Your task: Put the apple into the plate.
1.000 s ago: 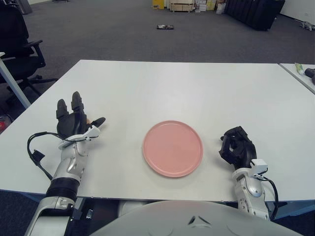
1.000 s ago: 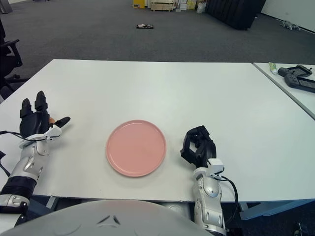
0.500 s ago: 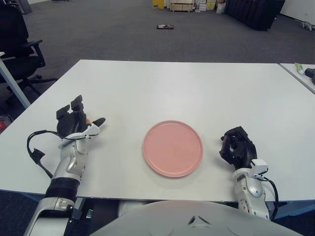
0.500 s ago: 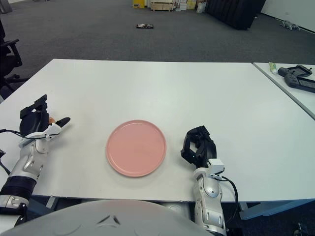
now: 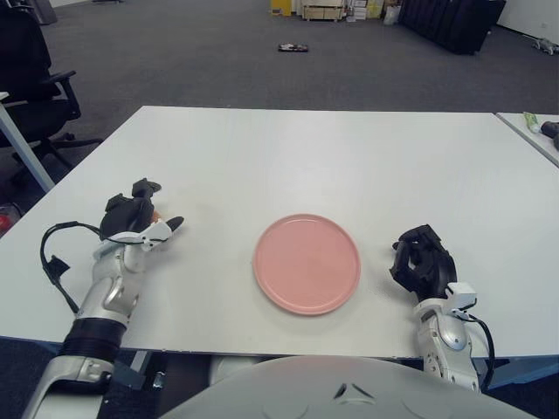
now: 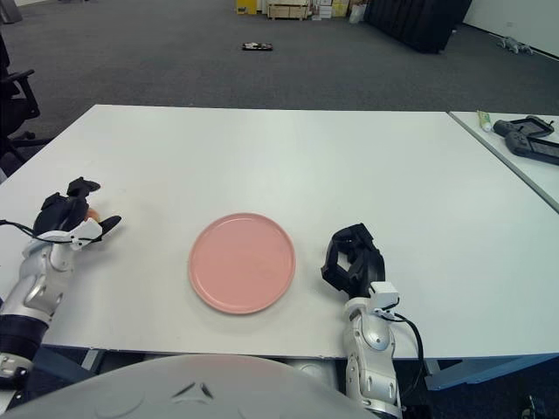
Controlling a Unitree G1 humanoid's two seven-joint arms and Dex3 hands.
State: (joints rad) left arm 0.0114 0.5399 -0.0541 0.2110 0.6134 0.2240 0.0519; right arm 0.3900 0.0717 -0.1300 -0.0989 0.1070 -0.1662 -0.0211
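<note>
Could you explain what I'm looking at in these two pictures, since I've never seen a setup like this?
Both pictures come from a stereo camera on a humanoid robot's head, looking down at a white table; the two views sit slightly apart, so they show the same scene. The dark things at the bottom are its three-finger hands. The left hand is near the table's left edge, its fingers curled over something small and orange-red, probably the apple, though most of it is hidden. The right hand shows curled and idle to the right of the pink plate, which holds nothing yet. The job is to put the apple on that plate.
</note>
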